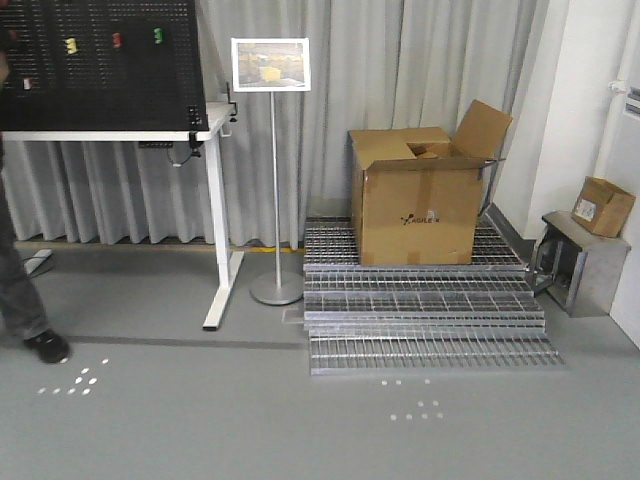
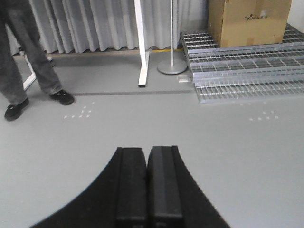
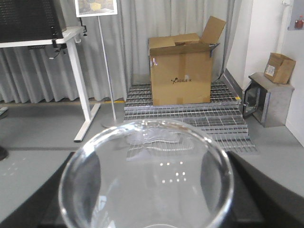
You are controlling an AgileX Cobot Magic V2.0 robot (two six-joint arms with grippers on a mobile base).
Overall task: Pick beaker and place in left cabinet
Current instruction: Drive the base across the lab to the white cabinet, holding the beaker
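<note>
Grey floor (image 1: pixel 200 420) room, curtains behind. White desk (image 1: pixel 110 133) with pegboard far left, sign stand (image 1: pixel 272 170) just off its right edge, cardboard box (image 1: pixel 420 205) well right of that edge on metal grating. No left cabinet in any view. Beaker (image 3: pixel 145 180) fills the right wrist view, off the desk, floor behind it. Right gripper (image 3: pixel 259 202) shows only as dark bulk at the frame corners, fingers hidden by the glass; judged clamped on it. Left gripper (image 2: pixel 147 153) fully closed, pads touching, holding nothing. Step: carry to cabinet. Turn slowly, enter above a shelf, seat base flat before releasing. Long axis reads near horizontal, flared mouth toward camera, base out of frame.
</note>
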